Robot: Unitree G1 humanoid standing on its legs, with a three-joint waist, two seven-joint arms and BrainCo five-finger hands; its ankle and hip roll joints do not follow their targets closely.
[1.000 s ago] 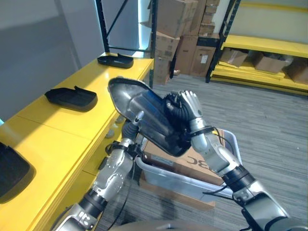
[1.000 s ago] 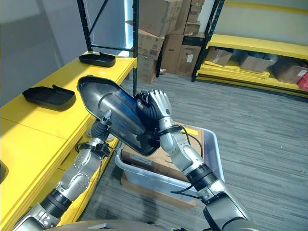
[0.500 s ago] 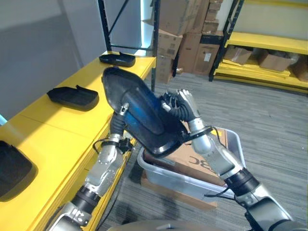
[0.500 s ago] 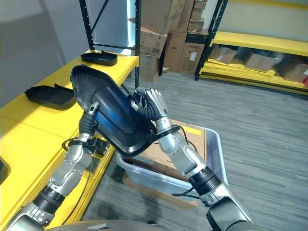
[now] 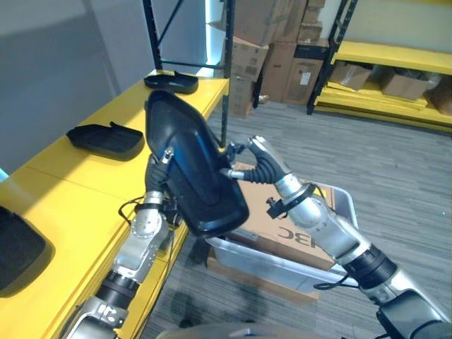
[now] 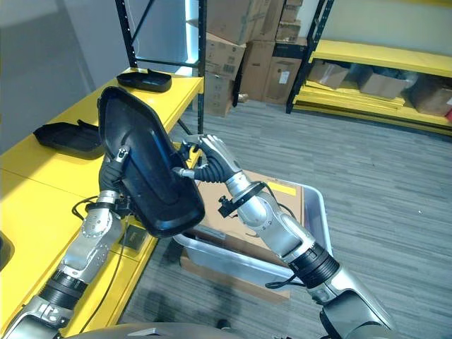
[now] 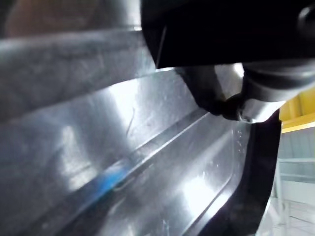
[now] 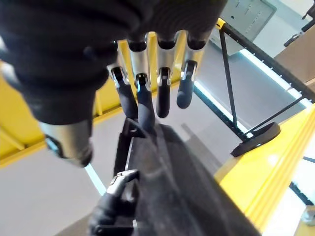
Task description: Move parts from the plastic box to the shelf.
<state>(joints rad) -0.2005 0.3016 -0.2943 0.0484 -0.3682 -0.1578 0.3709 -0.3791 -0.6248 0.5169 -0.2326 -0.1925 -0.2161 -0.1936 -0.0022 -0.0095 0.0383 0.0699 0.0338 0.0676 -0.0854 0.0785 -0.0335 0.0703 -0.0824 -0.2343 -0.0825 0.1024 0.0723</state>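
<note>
I was working in a warehouse bay with grey carpet, stacked cardboard boxes and a long yellow shelf (image 5: 85,191) running along my left. The big black part (image 5: 194,176) had swung from lying tilted to standing nearly upright, its inner side still facing me but looking darker, and it had drifted toward the shelf, clear of the plastic box (image 5: 282,258) below my right arm. My left robot hand (image 5: 164,157) had closed on the part's left edge. My right robot hand (image 6: 201,152) had slid from cradling the back to touching the edge with relaxed, extended fingers. I judged the carry nearly done, placement next beside the other black parts (image 5: 106,140).
</note>
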